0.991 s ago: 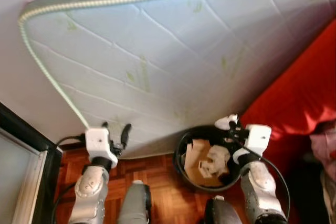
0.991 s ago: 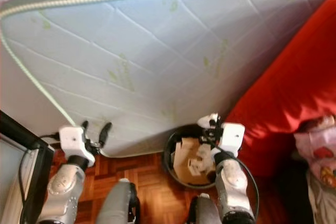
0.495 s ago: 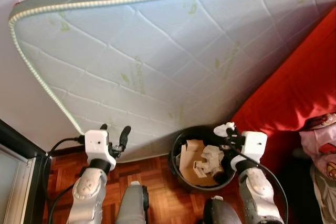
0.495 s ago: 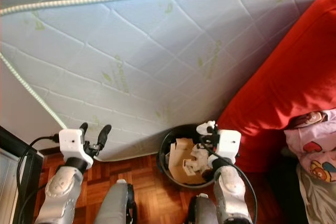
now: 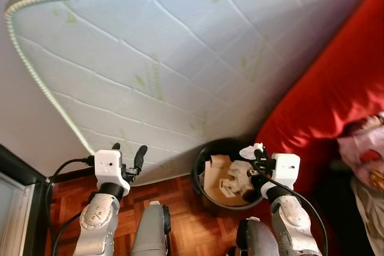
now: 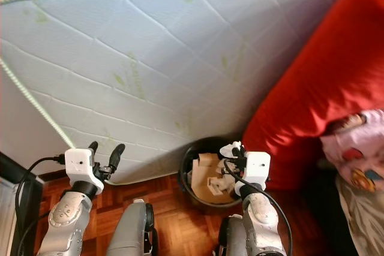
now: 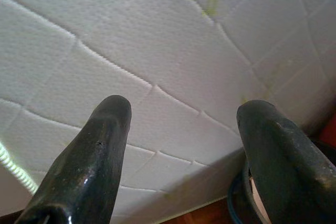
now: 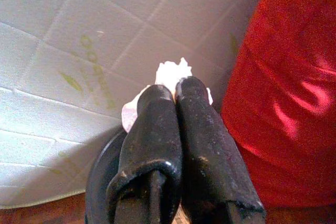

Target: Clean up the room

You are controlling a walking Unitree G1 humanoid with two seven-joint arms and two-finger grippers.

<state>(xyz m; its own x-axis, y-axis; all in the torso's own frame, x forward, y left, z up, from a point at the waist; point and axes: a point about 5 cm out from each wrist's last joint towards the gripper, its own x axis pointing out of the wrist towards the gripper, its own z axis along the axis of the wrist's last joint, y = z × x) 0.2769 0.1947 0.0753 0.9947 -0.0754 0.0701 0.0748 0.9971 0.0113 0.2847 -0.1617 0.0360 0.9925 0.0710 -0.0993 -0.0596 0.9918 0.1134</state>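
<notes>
Propped against the wall, a white quilted mattress with green leaf print (image 5: 180, 58) leans over reddish parquet flooring (image 5: 180, 208), its left edge running from 10 o'clock down toward 7 o'clock. At 3 o'clock sits a red fabric cushion or sofa (image 5: 324, 100). A round black waste bin (image 5: 201, 161), holding torn cardboard pieces (image 5: 219, 178), stands at the mattress's lower edge. The right gripper (image 8: 176, 90) hovers over the bin's rim at 5 o'clock, its fingers pressed together on a small crumpled white scrap, probably paper (image 8: 172, 72), which pokes out beyond the fingertips toward the mattress. The left gripper (image 5: 127, 151) at 7 o'clock points at the mattress, fingers spread, holding nothing.
</notes>
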